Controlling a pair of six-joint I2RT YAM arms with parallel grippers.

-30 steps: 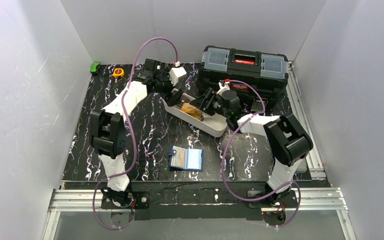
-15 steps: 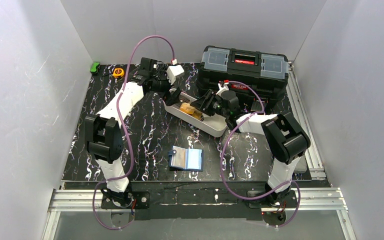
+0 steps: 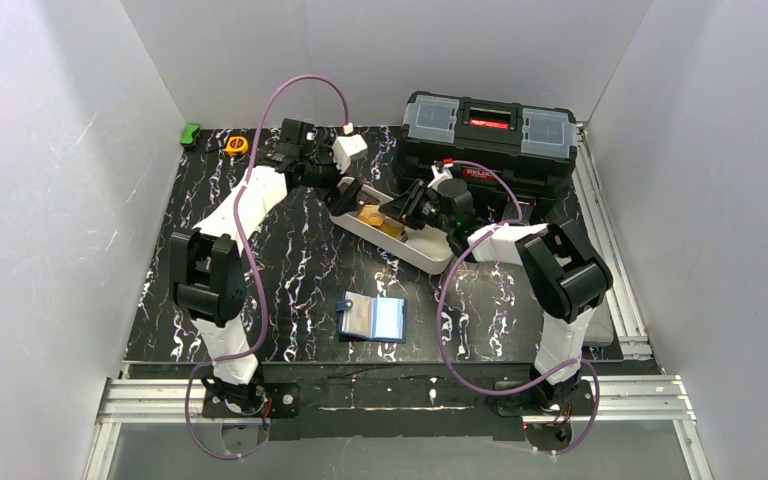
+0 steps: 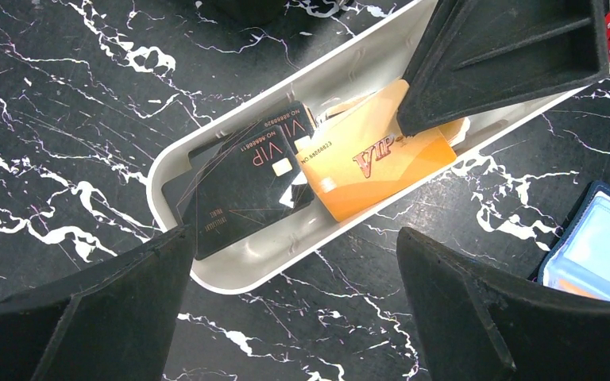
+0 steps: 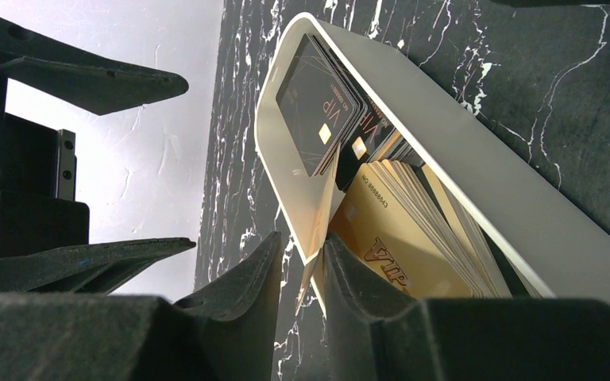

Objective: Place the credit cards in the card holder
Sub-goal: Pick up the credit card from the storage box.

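Note:
Several credit cards lie in a long white tray (image 3: 430, 252): dark ones (image 4: 246, 182) at its rounded end and an orange-yellow one (image 4: 369, 159) tilted over the rim. My right gripper (image 3: 407, 208) reaches into the tray, and in the right wrist view it (image 5: 302, 248) is closing on the edge of the orange-yellow card (image 5: 381, 246). My left gripper (image 3: 348, 190) hovers open above the tray's far-left end, its fingers wide apart in the left wrist view (image 4: 294, 238), holding nothing. The navy card holder (image 3: 372, 318) lies open near the front, light blue inside, and also shows in the left wrist view (image 4: 604, 246).
A big black toolbox (image 3: 488, 140) stands at the back right, just behind the right wrist. A yellow tape measure (image 3: 237, 145) and a small green object (image 3: 190, 134) sit at the back left corner. White walls enclose the black marbled table (image 3: 300, 270).
My left gripper has stayed almost still over the tray's end. My right gripper and the orange-yellow card have stayed almost in place.

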